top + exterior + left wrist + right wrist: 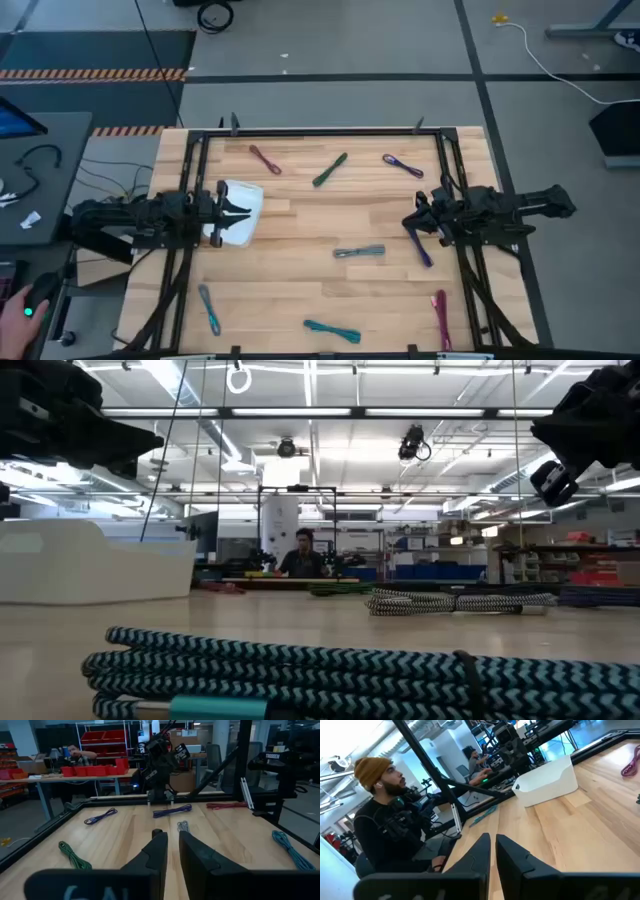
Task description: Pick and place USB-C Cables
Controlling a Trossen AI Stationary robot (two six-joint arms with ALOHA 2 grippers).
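Several short folded cables lie flat on the wooden table: maroon-pink [265,158], green [330,170], purple [402,165], grey [360,252], a second purple [422,250], a second maroon [440,315], teal [333,330] and light blue [208,308]. My left gripper [245,210] hovers over a white bin [240,228] at the table's left side. Its fingers [161,852] stand nearly together and hold nothing. My right gripper [408,225] hangs above the table's right side, just beside the second purple cable. Its fingers [479,851] are also nearly together and hold nothing.
A black frame [320,131] runs along the table's far edge and sides. A person in an orange beanie [375,772] sits just beyond the table's near edge. The teal cable [350,680] lies close to the near edge. Bare wood spreads across the table's middle.
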